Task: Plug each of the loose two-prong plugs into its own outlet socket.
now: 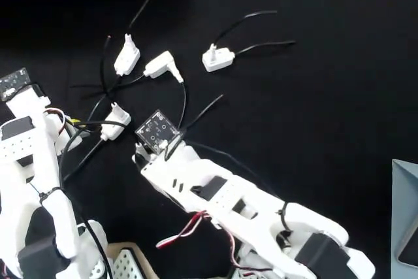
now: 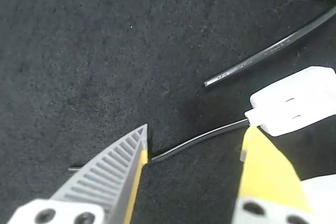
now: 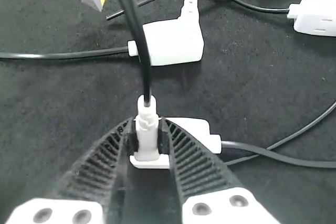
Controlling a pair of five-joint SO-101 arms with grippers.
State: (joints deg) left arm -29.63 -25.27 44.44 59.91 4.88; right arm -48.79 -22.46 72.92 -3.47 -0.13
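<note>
While pinching a plug (image 3: 147, 139) in the right gripper (image 3: 147, 124), seemingly mid-insertion, press squarely into the socket (image 3: 197, 129) beneath; leave left gripper (image 2: 195, 135) gaping

A smooth plastic plug (image 3: 147, 142) is clamped between ribbed plastic fingers (image 3: 105, 163); beneath them, matt black cloth (image 3: 52, 103) (faintly fuzzy) is spread.

a white connector (image 1: 217, 58) sits on the black cloth (image 1: 326, 96); an angled plug (image 1: 163, 65) and a slim plug (image 1: 127, 57) lie beside it, a fourth plug (image 1: 114, 122) farther from it.
</note>
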